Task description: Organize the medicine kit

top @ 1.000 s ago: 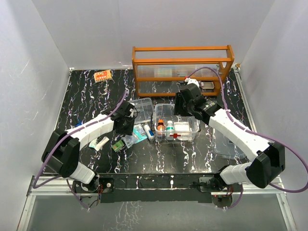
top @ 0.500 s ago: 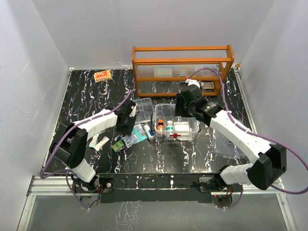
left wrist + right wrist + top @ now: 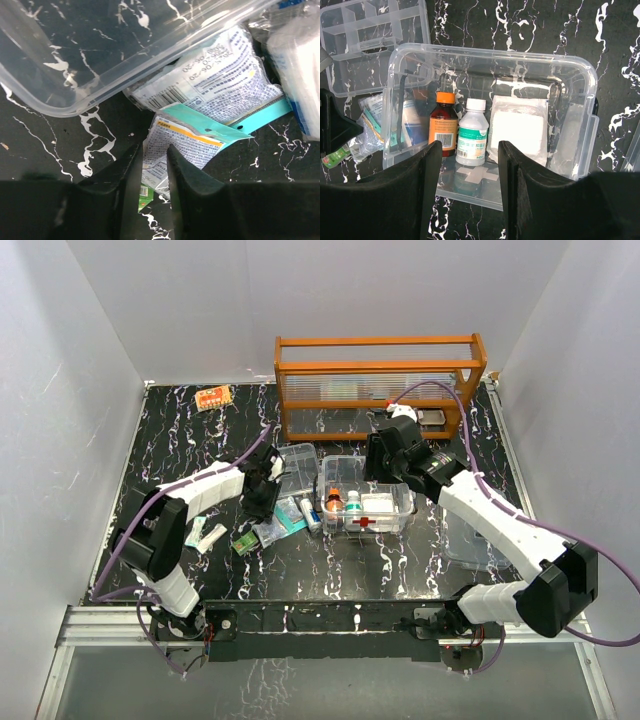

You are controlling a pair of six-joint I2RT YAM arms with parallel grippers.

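Step in hand: loose packets are being gathered for loading into the medicine box.

The medicine box (image 3: 365, 508) stands open at mid-table, its red cross facing the near edge. Inside, a brown bottle (image 3: 443, 125) and a white bottle (image 3: 471, 132) lie side by side, with a gauze packet (image 3: 517, 130) just to their right. The divided tray (image 3: 297, 468) lies empty on the black table (image 3: 180, 440), just beside the box on its left.

The left gripper (image 3: 152, 175) is held low over the heap of sachets beside the tray's near edge. Its fingers are drawn close, with only a narrow gap between them. A teal-striped sachet (image 3: 190, 142) shows in that gap. Whether the sachet is actually pinched cannot be told. A larger white sachet (image 3: 215, 75) lies partly under the tray's rim.

The right gripper (image 3: 470, 145) is held above the box with its fingers partly open. Nothing is held by it.

Next move, as judged: if the sachet is secured, it is to be lifted clear of the heap and carried to the box or a tray compartment. The foil is thin and flat, so a slip is likely and the grip should be confirmed first. A small orange pack (image 3: 214, 396) at the far left corner is yet to be fetched.
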